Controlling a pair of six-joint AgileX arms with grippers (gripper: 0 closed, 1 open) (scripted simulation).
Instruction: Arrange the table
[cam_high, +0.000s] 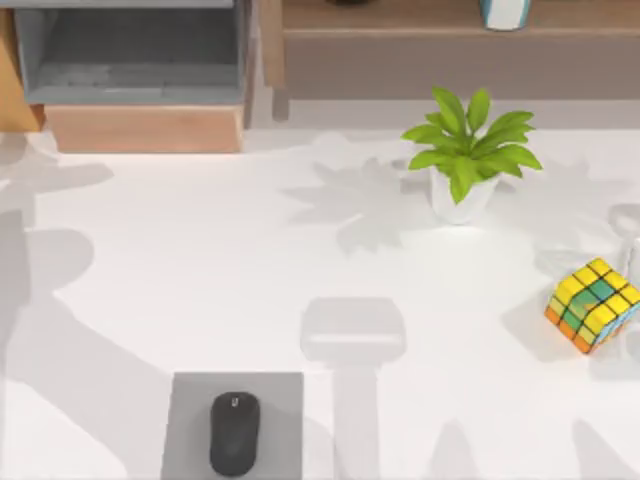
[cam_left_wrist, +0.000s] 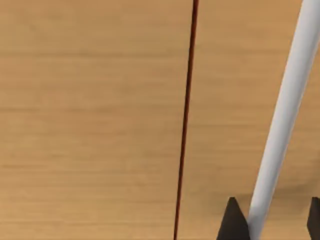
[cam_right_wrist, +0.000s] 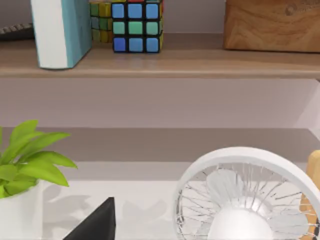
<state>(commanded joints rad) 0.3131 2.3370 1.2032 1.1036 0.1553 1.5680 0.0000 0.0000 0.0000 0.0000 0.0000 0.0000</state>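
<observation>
The white table (cam_high: 200, 290) carries a black mouse (cam_high: 234, 432) on a small grey mat (cam_high: 190, 400) at the front left. At the back right stands a green plant in a white pot (cam_high: 468, 160), and a multicoloured cube (cam_high: 593, 305) sits at the right edge. In the left wrist view my left gripper (cam_left_wrist: 274, 222) is open over a light-wood surface (cam_left_wrist: 90, 125), its two dark fingertips (cam_left_wrist: 232, 222) apart with a white bar (cam_left_wrist: 285, 115) running between them. My right gripper (cam_right_wrist: 97, 225) hangs low over the table near the plant (cam_right_wrist: 25, 165) and a white fan (cam_right_wrist: 245, 200).
A light-wood and grey shelf unit (cam_high: 140, 90) lines the back edge. The right wrist view has its shelf board (cam_right_wrist: 165, 62) holding a teal-and-white book (cam_right_wrist: 62, 30), a second colour cube (cam_right_wrist: 135, 25) and a wooden box (cam_right_wrist: 272, 25). Arm shadows fall across the table's left and front.
</observation>
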